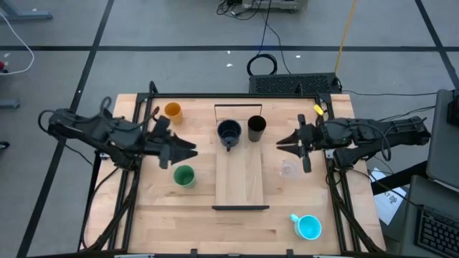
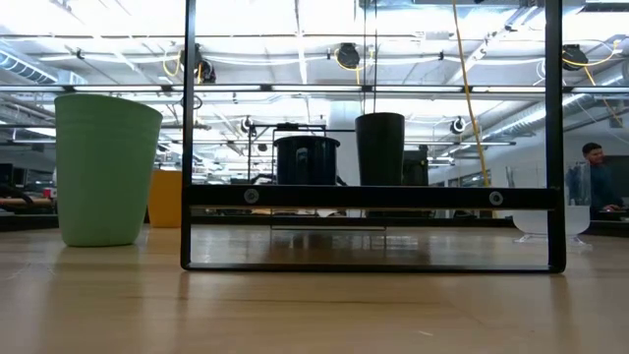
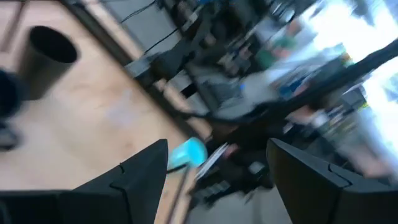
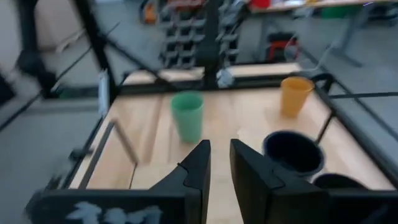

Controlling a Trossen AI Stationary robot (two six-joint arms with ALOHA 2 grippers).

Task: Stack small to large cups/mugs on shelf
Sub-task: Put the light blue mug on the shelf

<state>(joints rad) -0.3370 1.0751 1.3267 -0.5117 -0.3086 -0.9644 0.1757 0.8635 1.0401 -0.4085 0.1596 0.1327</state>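
Note:
The shelf (image 1: pixel 241 179) lies in the middle of the table. A dark mug with handle (image 1: pixel 229 132) and a tall black cup (image 1: pixel 257 127) stand side by side on its far end. The orange cup (image 1: pixel 173 111) and green cup (image 1: pixel 184 175) stand on the table left of the shelf. The small clear cup (image 1: pixel 289 169) stands to its right, and the blue mug (image 1: pixel 308 226) stands near the front right. My left gripper (image 1: pixel 192 150) hovers open above the table near the green cup. My right gripper (image 1: pixel 280 145) hovers shut, right of the black cup, holding nothing.
Thin black frames (image 2: pixel 369 197) stand at the shelf's short ends. Dark rails run along the table's left and right edges under the arms. A person (image 2: pixel 593 182) sits in the room beyond. Bare shelf board (image 1: pixel 241 190) lies toward the near end.

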